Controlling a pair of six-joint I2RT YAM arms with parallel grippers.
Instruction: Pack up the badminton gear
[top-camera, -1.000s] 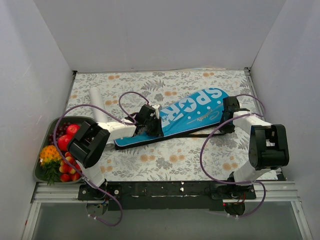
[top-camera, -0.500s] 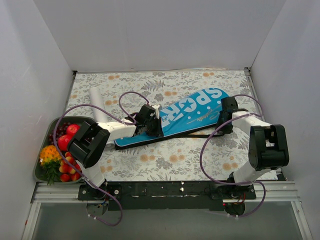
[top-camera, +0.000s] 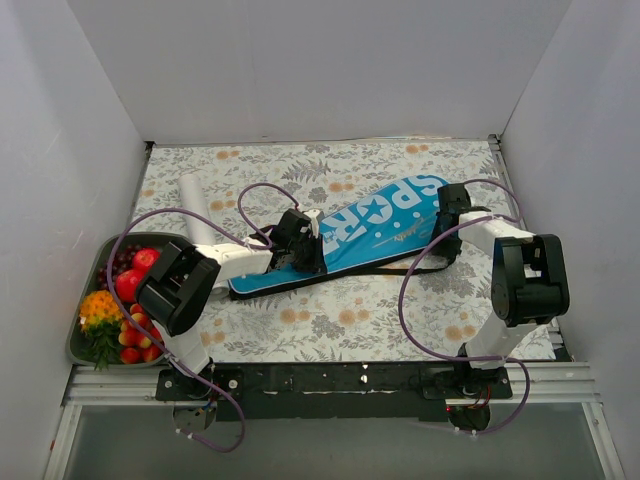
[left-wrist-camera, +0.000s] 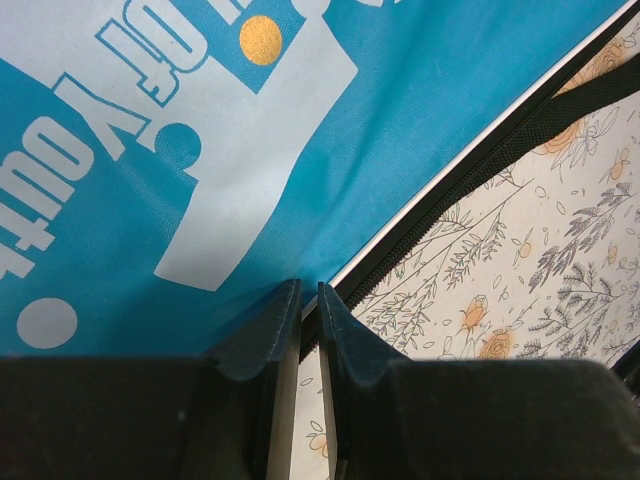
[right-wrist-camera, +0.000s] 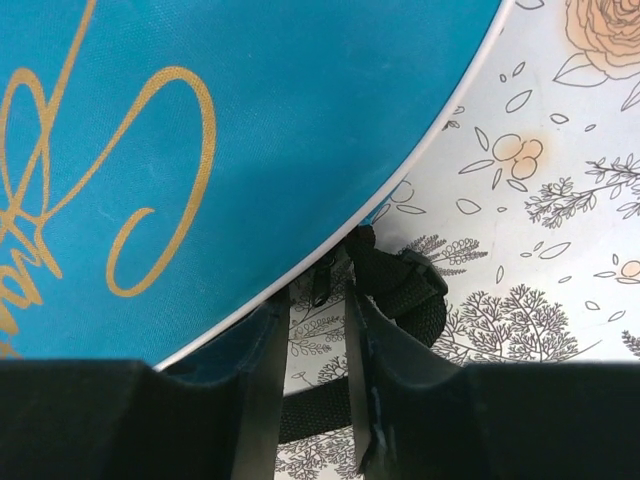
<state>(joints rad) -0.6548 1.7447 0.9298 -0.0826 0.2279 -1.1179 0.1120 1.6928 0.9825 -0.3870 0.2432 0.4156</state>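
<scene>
The long blue cover (top-camera: 370, 225) lettered "SPORT" lies slanted across the middle of the table. My left gripper (top-camera: 303, 243) is at its near long edge, with the fingers pinched on the zip edge (left-wrist-camera: 308, 288). My right gripper (top-camera: 447, 215) is at the cover's wide right end. Its jaws (right-wrist-camera: 318, 295) stand a little apart, with the small zip pull (right-wrist-camera: 322, 282) hanging between the tips, touching neither. The white tube (top-camera: 196, 212) lies at the back left. The rackets and the shuttlecocks are out of sight.
A black strap (top-camera: 415, 268) with a buckle (right-wrist-camera: 400, 290) trails from the cover's wide end along its near side. A dark tray (top-camera: 72, 340) of colourful fruit sits at the front left. White walls close in the left, back and right.
My right gripper has moved back and to the left along the cover's wide end, and the strap has shifted with it. The left arm has not moved.
</scene>
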